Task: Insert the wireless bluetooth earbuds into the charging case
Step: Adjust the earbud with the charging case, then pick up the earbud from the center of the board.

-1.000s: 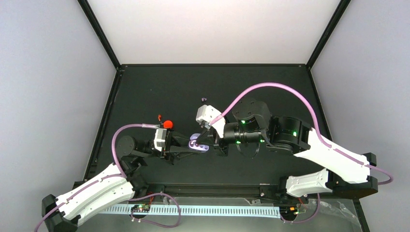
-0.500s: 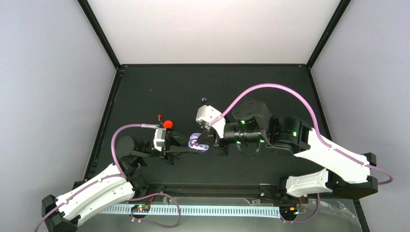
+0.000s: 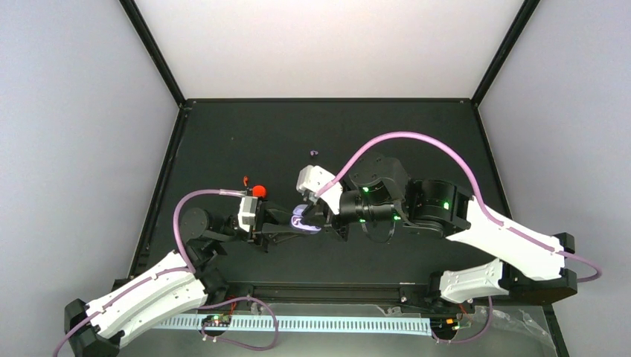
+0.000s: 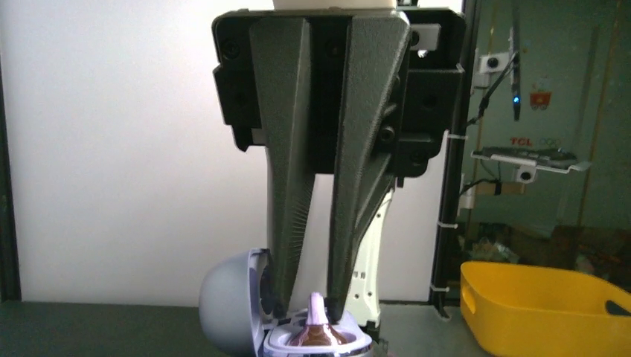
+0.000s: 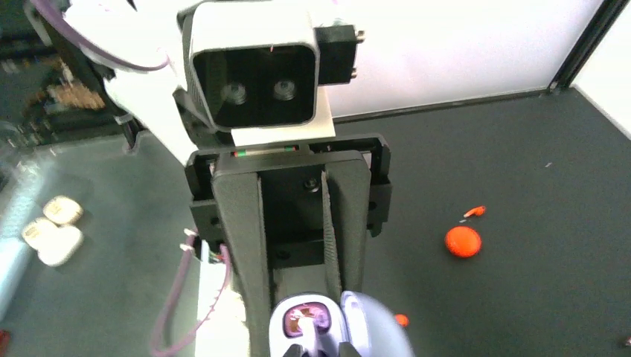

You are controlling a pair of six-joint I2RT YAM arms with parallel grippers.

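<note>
Right gripper points downward, its fingers apart around the stem of a lavender earbud that stands upright in the open charging case. From the left, the left gripper reaches in level and clamps the case's base on both sides. Both arms bend inward and meet over the middle of the table. A second lavender bud lies farther back. A red-orange case and red-orange bud sit to the left.

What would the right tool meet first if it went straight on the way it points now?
The open pale lavender plastic charging case directly ahead of the right tool, probably the small lavender earbud sitting in it. Depth is unclear; they may be touching.
</note>
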